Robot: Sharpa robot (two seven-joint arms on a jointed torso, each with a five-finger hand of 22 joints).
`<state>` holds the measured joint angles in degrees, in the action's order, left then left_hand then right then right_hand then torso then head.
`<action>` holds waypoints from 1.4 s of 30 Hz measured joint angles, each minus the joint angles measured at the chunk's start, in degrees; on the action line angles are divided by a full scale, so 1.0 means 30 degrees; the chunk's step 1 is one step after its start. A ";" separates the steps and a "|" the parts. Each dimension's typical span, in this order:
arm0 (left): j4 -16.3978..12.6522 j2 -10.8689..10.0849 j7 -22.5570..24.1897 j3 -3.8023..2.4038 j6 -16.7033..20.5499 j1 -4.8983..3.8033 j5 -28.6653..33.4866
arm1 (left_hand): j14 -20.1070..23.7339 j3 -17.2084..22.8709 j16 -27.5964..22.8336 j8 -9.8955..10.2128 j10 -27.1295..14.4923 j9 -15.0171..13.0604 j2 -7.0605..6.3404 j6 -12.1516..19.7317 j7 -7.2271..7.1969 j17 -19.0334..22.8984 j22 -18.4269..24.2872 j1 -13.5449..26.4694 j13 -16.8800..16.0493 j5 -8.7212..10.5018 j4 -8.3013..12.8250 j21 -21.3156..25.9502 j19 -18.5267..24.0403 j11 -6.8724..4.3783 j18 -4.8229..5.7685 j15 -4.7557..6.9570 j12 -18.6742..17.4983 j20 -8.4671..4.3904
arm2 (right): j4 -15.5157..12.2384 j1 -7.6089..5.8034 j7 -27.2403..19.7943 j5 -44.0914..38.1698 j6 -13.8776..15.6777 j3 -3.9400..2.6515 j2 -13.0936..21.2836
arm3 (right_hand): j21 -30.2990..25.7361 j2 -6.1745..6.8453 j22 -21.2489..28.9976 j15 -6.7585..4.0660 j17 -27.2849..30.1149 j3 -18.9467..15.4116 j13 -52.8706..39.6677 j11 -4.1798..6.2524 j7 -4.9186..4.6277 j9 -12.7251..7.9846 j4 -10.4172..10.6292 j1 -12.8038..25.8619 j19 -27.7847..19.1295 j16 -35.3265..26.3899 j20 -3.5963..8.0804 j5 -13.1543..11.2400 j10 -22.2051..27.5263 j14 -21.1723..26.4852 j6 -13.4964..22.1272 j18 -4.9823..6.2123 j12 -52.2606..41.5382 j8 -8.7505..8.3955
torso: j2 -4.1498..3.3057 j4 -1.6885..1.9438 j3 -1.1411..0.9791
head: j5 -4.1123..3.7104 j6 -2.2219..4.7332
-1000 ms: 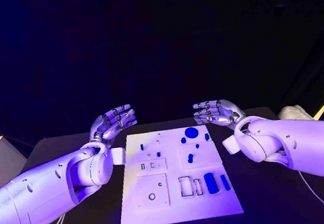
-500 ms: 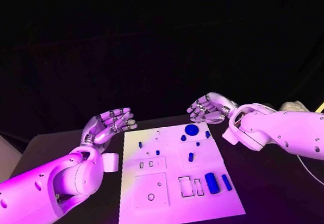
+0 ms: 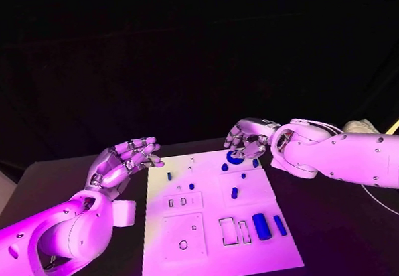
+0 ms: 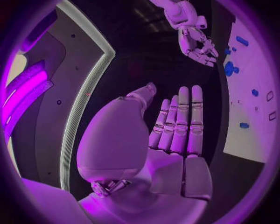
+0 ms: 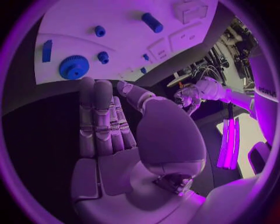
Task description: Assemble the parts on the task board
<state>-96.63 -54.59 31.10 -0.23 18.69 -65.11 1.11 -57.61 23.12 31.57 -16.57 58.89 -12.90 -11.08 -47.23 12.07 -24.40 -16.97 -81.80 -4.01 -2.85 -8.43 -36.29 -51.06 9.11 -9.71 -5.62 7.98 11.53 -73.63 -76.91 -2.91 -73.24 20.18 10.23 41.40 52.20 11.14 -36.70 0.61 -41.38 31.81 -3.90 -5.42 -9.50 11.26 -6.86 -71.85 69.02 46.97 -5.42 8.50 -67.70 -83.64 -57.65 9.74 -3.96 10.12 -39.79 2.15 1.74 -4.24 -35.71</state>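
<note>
Faintly — unreadable lettering on right arm [image 5: 263, 91]

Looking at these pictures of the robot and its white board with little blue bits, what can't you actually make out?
- Blue gear: in the head view the right robot hand covers its far edge, so touching or hovering cannot be told.
- Small blue parts on the task board: too small in the head view to tell their shapes.
- Left robot hand: its back is turned away in the head view.
</note>
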 measured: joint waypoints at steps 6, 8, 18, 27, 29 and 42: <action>-0.0395 -0.0170 -0.0120 -0.0107 -0.0279 -0.0050 -0.0041 | 0.0269 0.0287 0.0773 0.0074 -0.0001 0.0001 -0.0064 0.0001 0.0000 -0.0441 -0.0581 0.0216 -0.0001 0.0000 0.0287 -0.0900 0.0271 0.0000 0.0004 -0.0007 -0.0109 -0.0122 | 0.0054 -0.0049 0.0929 -0.2128 -0.0759 0.0001 -0.0299 | 0.4200 0.0443 -0.5529 0.0066 -0.5199 -0.0013 -0.0049 -0.0105 0.0008 0.0351 0.0382 0.0042 0.2231 0.5695 -0.0111 -0.0102 0.0704 -0.0064 0.0010 -0.0810 -0.0001 -0.0076 | -0.0342 0.0154 0.0092 | -0.0176 0.0007; -0.0479 -0.0221 -0.0153 -0.0120 -0.0350 -0.0062 -0.0051 | 0.0268 0.0335 0.0866 0.0074 -0.0001 0.0001 -0.0064 0.0000 0.0000 -0.0498 -0.0677 0.0217 -0.0001 0.0000 0.0336 -0.1033 0.0271 0.0001 0.0003 -0.0007 -0.0109 -0.0121 | 0.0055 -0.0050 0.1197 -0.2681 -0.1023 0.0004 -0.0377 | 0.4997 0.0443 -0.6623 0.0069 -0.6186 -0.0085 -0.0060 -0.0111 0.0068 0.0442 0.0453 0.0041 0.2626 0.6742 -0.0140 -0.0103 0.0784 -0.0068 0.0071 -0.1043 -0.0001 -0.0075 | -0.0425 0.0196 0.0104 | -0.0192 -0.0004; -0.0718 -0.0352 -0.0253 -0.0185 -0.0516 -0.0159 -0.0093 | 0.0405 0.0414 0.1065 0.0071 -0.0002 0.0017 -0.0089 0.0001 -0.0001 -0.0594 -0.0858 0.0392 -0.0002 0.0000 0.0415 -0.1286 0.0405 0.0001 0.0004 -0.0011 -0.0222 -0.0121 | 0.0152 -0.0027 0.2057 -0.4086 -0.1794 0.0013 -0.0645 | 0.5951 0.0517 -0.7983 0.0069 -0.7389 -0.0192 -0.0071 -0.0140 0.0070 0.0603 0.0665 -0.0034 0.2955 0.8077 -0.0177 -0.0103 0.1009 -0.0067 0.0074 -0.1063 -0.0001 -0.0075 | -0.0732 0.0352 0.0174 | -0.0331 -0.0002; -0.0786 -0.0383 -0.0309 -0.0218 -0.0563 -0.0220 -0.0123 | 0.0471 0.0414 0.1065 0.0070 -0.0002 0.0017 -0.0088 0.0002 -0.0001 -0.0620 -0.0911 0.0391 -0.0003 0.0000 0.0415 -0.1362 0.0544 0.0002 0.0003 -0.0076 -0.0222 -0.0120 | 0.0282 -0.0005 0.2525 -0.4669 -0.1986 0.0012 -0.0827 | 0.6362 0.0517 -0.8572 0.0069 -0.7842 -0.0139 -0.0105 -0.0138 0.0070 0.0684 0.0717 -0.0034 0.3126 0.8547 -0.0209 -0.0103 0.1010 -0.0066 0.0074 -0.1342 -0.0001 -0.0075 | -0.0925 0.0405 0.0198 | -0.0370 0.0090; -0.0797 -0.0392 -0.0318 -0.0222 -0.0567 -0.0230 -0.0126 | 0.0471 0.0413 0.1065 0.0070 -0.0002 0.0017 -0.0088 0.0002 -0.0001 -0.0620 -0.0911 0.0390 -0.0004 0.0000 0.0415 -0.1361 0.0545 0.0001 0.0003 -0.0076 -0.0221 -0.0120 | 0.0313 0.0004 0.2590 -0.4739 -0.1989 0.0012 -0.0863 | 0.6396 0.0517 -0.8613 0.0069 -0.7870 -0.0139 -0.0122 -0.0139 0.0071 0.0684 0.0717 -0.0034 0.3126 0.8547 -0.0209 -0.0102 0.1009 -0.0066 0.0074 -0.1342 -0.0001 -0.0075 | -0.0969 0.0410 0.0211 | -0.0379 0.0119; -0.0841 -0.0438 -0.0409 -0.0237 -0.0602 -0.0283 -0.0139 | 0.0501 0.0421 0.1163 0.0069 -0.0003 0.0016 -0.0012 0.0003 -0.0002 -0.0643 -0.0972 0.0465 -0.0004 0.0000 0.0424 -0.1436 0.0543 0.0002 0.0004 -0.0045 -0.0222 -0.0119 | 0.0608 0.0041 0.2822 -0.4965 -0.2010 0.0012 -0.1180 | 0.6787 0.0517 -0.9121 0.0069 -0.8113 0.0069 -0.0172 -0.0141 0.0071 0.0854 0.1030 -0.0034 0.3278 0.8974 -0.0330 -0.0018 0.1006 -0.0065 0.0075 -0.1342 -0.0002 -0.0075 | -0.1176 0.0469 0.0233 | -0.0425 0.0249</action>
<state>-99.16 -55.91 29.87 -0.94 16.89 -65.96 0.69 -56.10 24.38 35.05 -16.37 58.89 -12.85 -11.12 -47.22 12.06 -26.33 -19.88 -80.40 -4.02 -2.85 -7.16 -40.60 -49.43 9.12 -9.70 -5.76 7.32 11.17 -71.81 -76.79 5.56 -88.14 14.15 10.27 37.86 72.56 12.69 -64.06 0.82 -65.72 32.02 -4.42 -5.84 -9.28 13.82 -3.77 -71.95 78.86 73.89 -6.41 8.44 -64.68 -83.84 -57.42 5.71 -3.97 9.90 -43.31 3.56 2.44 -5.52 -34.96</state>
